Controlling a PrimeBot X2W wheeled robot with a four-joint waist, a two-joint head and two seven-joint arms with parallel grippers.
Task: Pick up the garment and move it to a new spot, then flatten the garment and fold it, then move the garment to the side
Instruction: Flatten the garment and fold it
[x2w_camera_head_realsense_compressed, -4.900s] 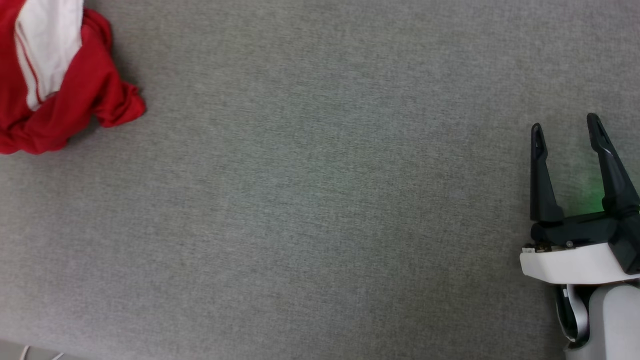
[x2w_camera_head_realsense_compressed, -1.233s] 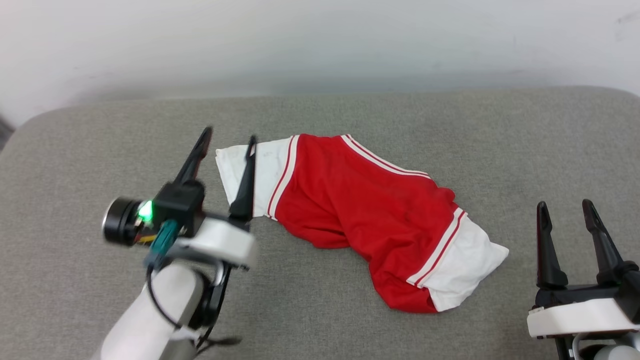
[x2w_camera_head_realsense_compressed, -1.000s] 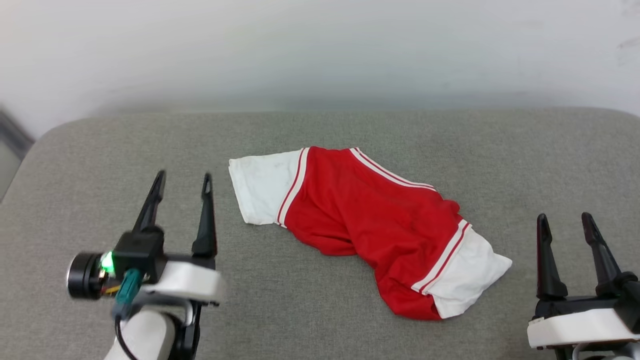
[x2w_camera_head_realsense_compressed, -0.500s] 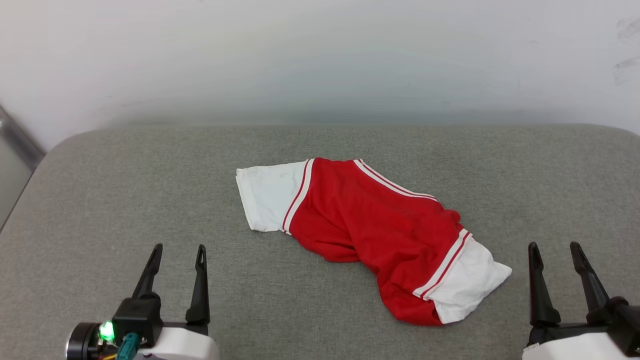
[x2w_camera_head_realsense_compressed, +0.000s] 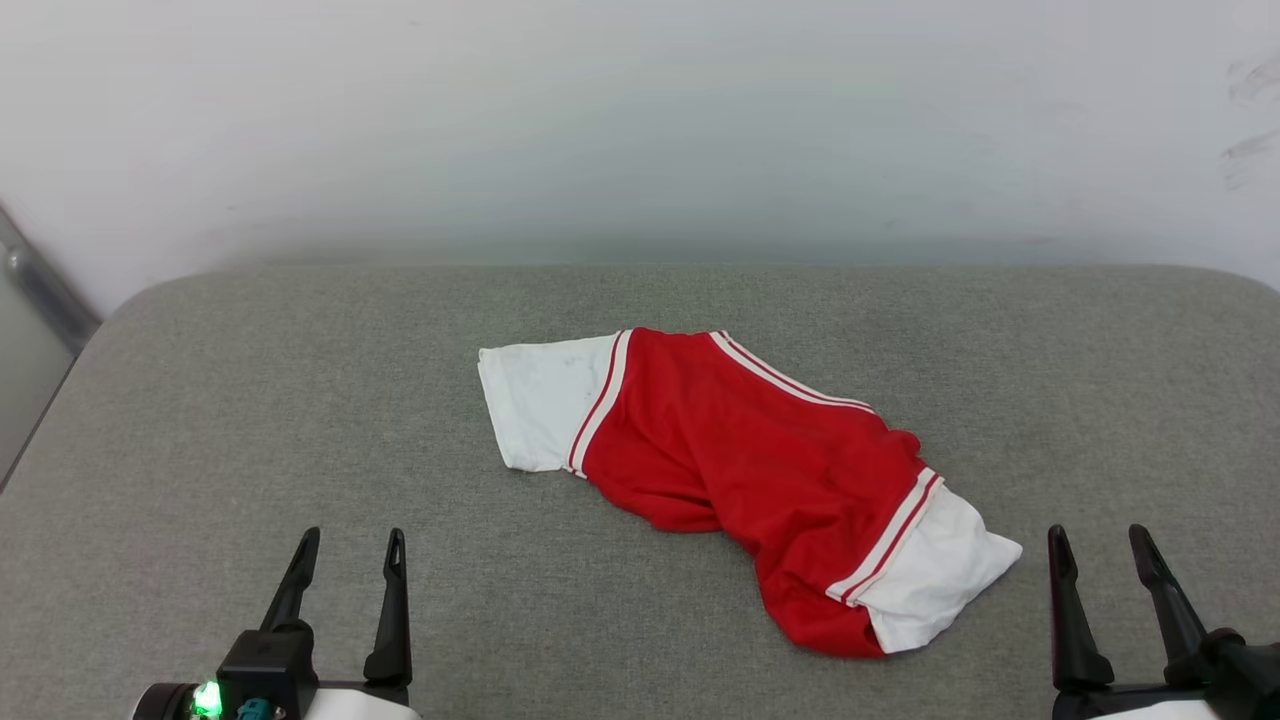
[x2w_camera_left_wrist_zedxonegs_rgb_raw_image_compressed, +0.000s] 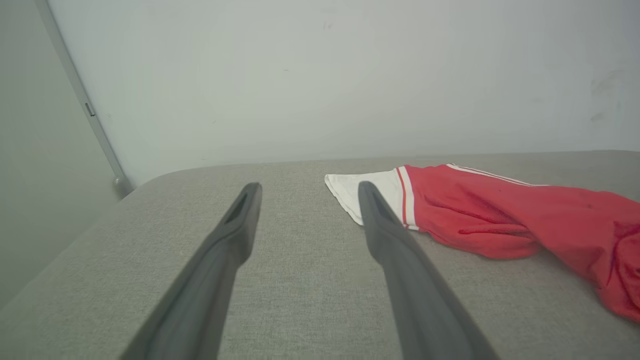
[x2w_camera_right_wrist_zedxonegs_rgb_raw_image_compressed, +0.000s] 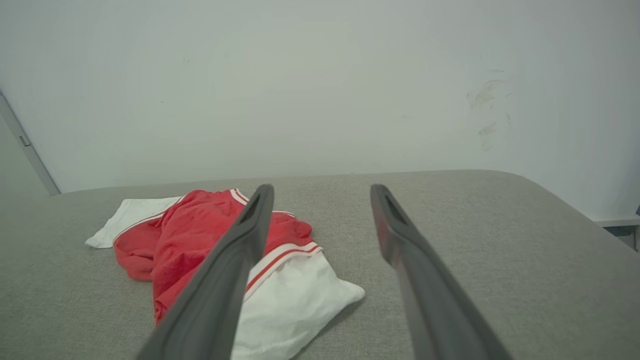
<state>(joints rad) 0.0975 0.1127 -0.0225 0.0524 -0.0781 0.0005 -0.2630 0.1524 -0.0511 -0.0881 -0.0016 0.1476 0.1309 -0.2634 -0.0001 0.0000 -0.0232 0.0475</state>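
The garment (x2w_camera_head_realsense_compressed: 760, 470), a red shirt of smooth cloth with white sleeves and striped trim, lies rumpled and slanting across the middle of a grey woven cushion (x2w_camera_head_realsense_compressed: 250, 400). The left gripper (x2w_camera_head_realsense_compressed: 353, 540) and right gripper (x2w_camera_head_realsense_compressed: 1098, 535) sit low at the near corners, well clear of it. Their long dark fingers point forward, spread apart and holding nothing. A plain white wall (x2w_camera_head_realsense_compressed: 640, 120) stands behind.

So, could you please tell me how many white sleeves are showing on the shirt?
2. One sleeve lies at the far-left end of the shirt. The other sleeve lies at its near-right end, nearest the right pincer but apart from it. Neither sleeve is hidden.
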